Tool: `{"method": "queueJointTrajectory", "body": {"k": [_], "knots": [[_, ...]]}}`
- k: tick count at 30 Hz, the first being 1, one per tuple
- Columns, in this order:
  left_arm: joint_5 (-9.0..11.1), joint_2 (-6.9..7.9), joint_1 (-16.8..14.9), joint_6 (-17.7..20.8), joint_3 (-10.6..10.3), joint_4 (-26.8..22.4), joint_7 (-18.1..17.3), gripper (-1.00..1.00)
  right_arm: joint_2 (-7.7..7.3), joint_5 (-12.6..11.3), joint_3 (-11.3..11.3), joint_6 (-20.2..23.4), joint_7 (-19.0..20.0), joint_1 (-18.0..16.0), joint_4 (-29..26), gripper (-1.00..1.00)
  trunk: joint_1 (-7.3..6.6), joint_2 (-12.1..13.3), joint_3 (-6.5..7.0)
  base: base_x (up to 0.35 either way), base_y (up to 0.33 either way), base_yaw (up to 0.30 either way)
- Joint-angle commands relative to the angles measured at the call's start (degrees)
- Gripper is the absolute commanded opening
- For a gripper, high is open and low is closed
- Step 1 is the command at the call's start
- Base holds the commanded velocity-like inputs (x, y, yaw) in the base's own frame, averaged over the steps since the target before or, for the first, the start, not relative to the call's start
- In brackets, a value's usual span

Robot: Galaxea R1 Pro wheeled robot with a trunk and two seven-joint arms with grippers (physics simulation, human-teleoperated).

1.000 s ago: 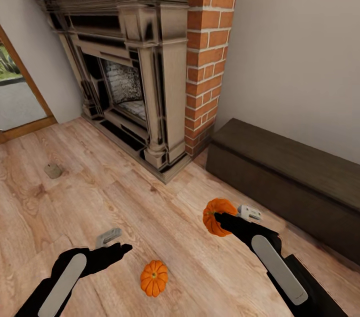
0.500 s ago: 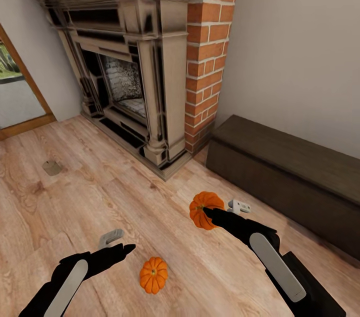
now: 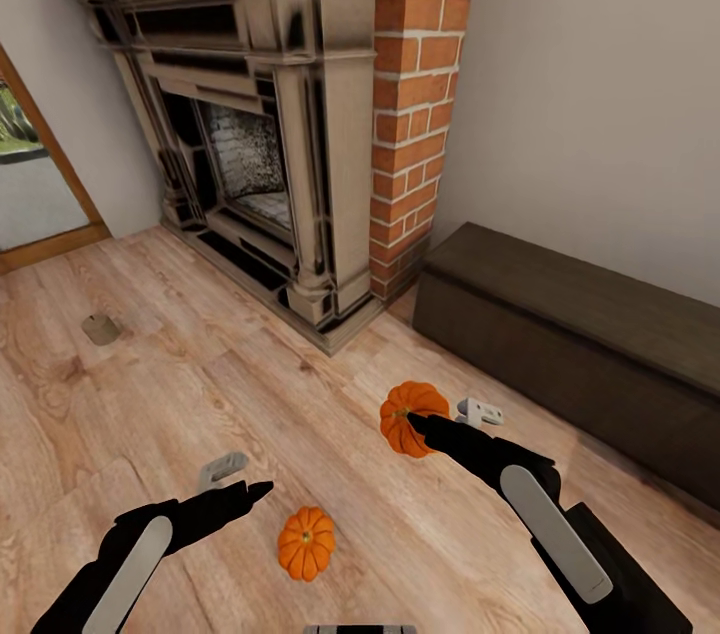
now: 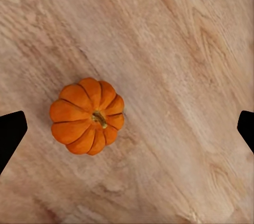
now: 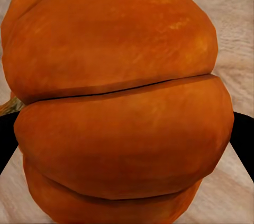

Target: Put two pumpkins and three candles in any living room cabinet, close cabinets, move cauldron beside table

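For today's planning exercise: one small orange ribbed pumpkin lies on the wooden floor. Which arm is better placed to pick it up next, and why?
Left. The left gripper hangs open close to the floor pumpkin, which sits between its fingertips in the wrist view. The right gripper already holds the other pumpkin.

Landmark: ornate fireplace [image 3: 255, 114] — carved surround in grey-beige with dark panels, pale wooden mantel shelf on top, whitish brick lining inside the firebox. Red brick chimney column [image 3: 420, 94] touches the fireplace's right side and runs up out of view. Right of the column: plain light-grey wall [image 3: 600, 84]. Left of the fireplace: another pale wall, then a wood-framed glass door [image 3: 35, 184] with daylight and greenery outside. Light wood-plank floor [image 3: 200, 384] spreads in front of the fireplace — visible grain and knots. Lighting even, soft shadows.
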Motion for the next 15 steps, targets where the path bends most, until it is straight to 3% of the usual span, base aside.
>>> {"method": "queueJointTrajectory", "body": {"k": [1, 15], "knots": [[0.2, 0.04, 0.0, 0.2, -0.1, 0.0, 0.1, 1.00, -0.04, -0.6, 0.1, -0.1, -0.6, -0.1, -0.1, -1.00, 0.21, -0.4, -0.23, 0.000, 0.000, 0.000], [0.2, 0.04, 0.0, 0.2, -0.1, 0.0, 0.1, 1.00, -0.04, -0.6, 0.1, -0.3, -0.6, -0.1, 0.1, -1.00, 3.29, -6.1, -2.74, 0.000, 0.000, 0.000]]}}
